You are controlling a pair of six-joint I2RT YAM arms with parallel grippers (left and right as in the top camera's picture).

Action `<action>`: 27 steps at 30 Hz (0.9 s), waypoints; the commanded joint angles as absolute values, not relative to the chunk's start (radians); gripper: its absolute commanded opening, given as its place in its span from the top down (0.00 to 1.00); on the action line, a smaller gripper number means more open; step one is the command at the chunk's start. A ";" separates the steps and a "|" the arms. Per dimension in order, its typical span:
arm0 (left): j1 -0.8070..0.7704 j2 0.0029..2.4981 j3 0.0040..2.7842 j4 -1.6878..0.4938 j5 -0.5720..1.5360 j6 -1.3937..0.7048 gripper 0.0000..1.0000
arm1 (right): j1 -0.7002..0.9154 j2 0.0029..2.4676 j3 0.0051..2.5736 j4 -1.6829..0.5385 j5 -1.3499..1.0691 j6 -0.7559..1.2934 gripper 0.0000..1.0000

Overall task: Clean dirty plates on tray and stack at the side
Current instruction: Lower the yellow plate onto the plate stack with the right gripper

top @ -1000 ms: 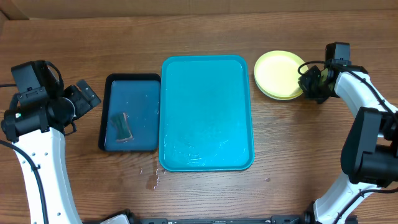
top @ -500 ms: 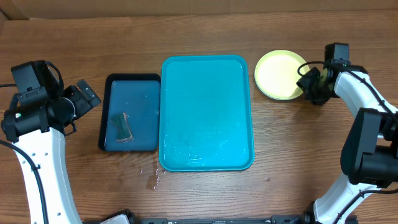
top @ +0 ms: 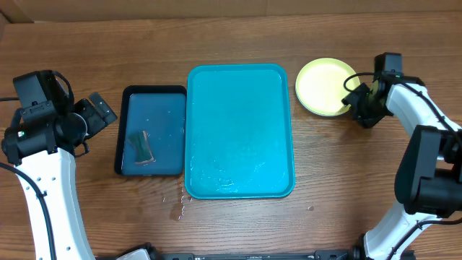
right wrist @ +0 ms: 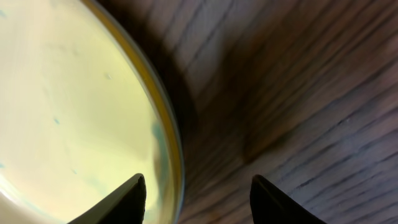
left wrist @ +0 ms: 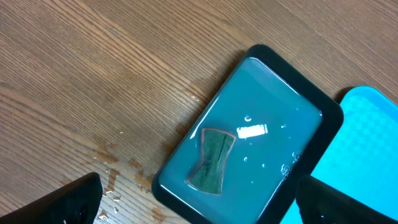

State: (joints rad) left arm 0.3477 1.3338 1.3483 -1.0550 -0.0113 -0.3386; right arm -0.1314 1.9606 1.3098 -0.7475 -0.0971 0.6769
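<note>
The plates (top: pixel 323 85) lie stacked on the wood right of the turquoise tray (top: pixel 240 130), which holds only water drops. Only the top plate shows, yellow-green with a pale centre; it fills the left of the right wrist view (right wrist: pixel 74 106). My right gripper (top: pixel 359 102) is open at the stack's right edge, one finger over the plate rim and one over the table (right wrist: pixel 196 199). My left gripper (top: pixel 101 114) is open and empty, left of the navy tray; its fingertips frame the bottom of the left wrist view (left wrist: pixel 199 202).
A small dark navy tray (top: pixel 130 97) holds water and a green sponge (top: pixel 141 147), also in the left wrist view (left wrist: pixel 212 158). Water is spilled on the table (top: pixel 177 206) near the turquoise tray's front left corner.
The plate stack has gone from slightly offset to aligned. My right gripper has shifted a little towards the front, still at the stack's edge. The left arm has not moved.
</note>
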 commanded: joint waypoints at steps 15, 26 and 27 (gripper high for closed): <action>0.347 1.341 1.361 -1.054 -0.008 -0.348 0.00 | -0.001 1.927 1.249 -0.796 -0.111 0.674 0.31; 0.347 1.341 1.361 -1.054 -0.008 -0.348 0.00 | 0.099 1.927 1.249 -0.855 -0.113 0.674 0.30; 0.347 1.341 1.361 -1.055 -0.008 -0.348 0.00 | 0.103 1.927 1.249 -0.860 -0.113 0.674 0.29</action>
State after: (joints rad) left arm 0.3477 1.3338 1.3483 -1.0550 -0.0113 -0.3386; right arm 0.0830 1.9530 1.2636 -0.8455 -0.1005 0.6765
